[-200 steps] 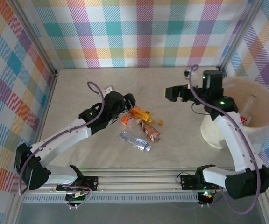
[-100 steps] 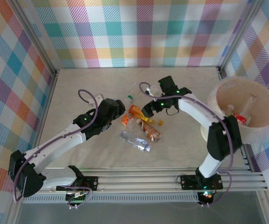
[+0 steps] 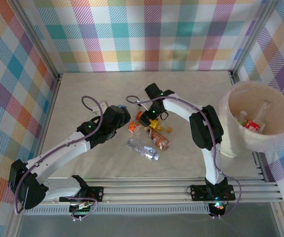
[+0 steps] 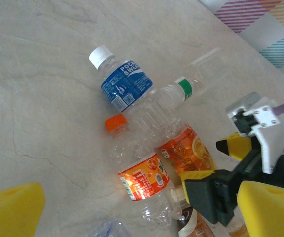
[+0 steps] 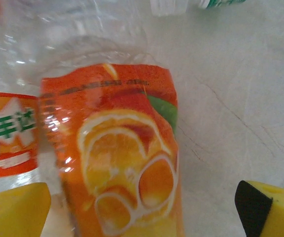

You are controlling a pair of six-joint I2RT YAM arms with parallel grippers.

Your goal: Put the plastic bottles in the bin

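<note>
Orange-labelled clear plastic bottle (image 5: 117,163) lies on the pale bench (image 3: 78,89) between the spread jaws of the right gripper (image 5: 142,210); the left gripper (image 4: 139,210) hangs open nearby, and the round white bin (image 3: 240,143) stands well apart

Pale, marbled table (image 3: 83,94) carries a loose cluster of crushed plastic bottles (image 3: 143,149) lying on their sides at its centre, several touching, and a large round white bin (image 3: 238,145) standing upright near its right edge, well apart from them
</note>
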